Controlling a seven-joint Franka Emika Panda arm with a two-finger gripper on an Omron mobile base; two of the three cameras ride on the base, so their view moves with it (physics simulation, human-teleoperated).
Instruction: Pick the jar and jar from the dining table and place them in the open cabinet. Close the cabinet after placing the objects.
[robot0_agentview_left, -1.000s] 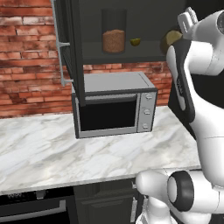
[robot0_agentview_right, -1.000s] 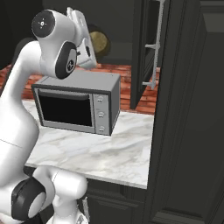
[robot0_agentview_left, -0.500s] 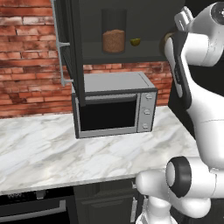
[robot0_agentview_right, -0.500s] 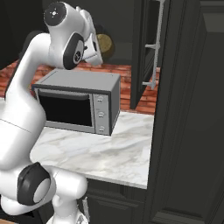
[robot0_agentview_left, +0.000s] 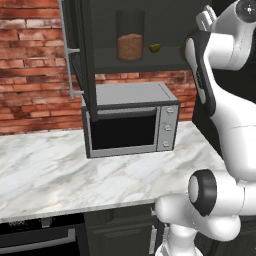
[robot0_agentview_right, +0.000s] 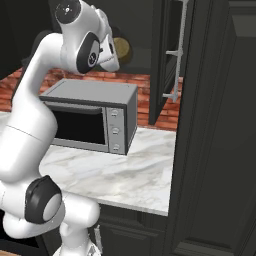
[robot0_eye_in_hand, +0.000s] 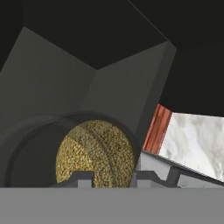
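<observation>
The jar (robot0_eye_in_hand: 96, 151) with olive-yellow filling sits between my gripper's (robot0_eye_in_hand: 113, 177) dark fingertips, and the gripper is shut on it. From the right base view, this jar (robot0_agentview_right: 122, 47) hangs at my gripper (robot0_agentview_right: 118, 52), above the microwave and in front of the dark cabinet opening. The other jar (robot0_agentview_left: 130, 42), with reddish-brown filling, stands upright on the shelf of the open black cabinet (robot0_agentview_left: 145, 65). The cabinet's left door (robot0_agentview_left: 80, 60) and right door (robot0_agentview_right: 167, 60) both stand open, each with a silver bar handle. The dining table is out of view.
A small yellow fruit (robot0_agentview_left: 154, 48) lies on the shelf right of the reddish jar. A steel microwave (robot0_agentview_left: 131, 122) stands under the cabinet on a marble counter (robot0_agentview_left: 75, 175) against a brick wall (robot0_agentview_left: 30, 75). A tall dark cabinet (robot0_agentview_right: 215, 150) rises at the right.
My hand has carried the olive-yellow jar a little further toward the cabinet opening. The reddish jar, the fruit and the doors have not moved.
</observation>
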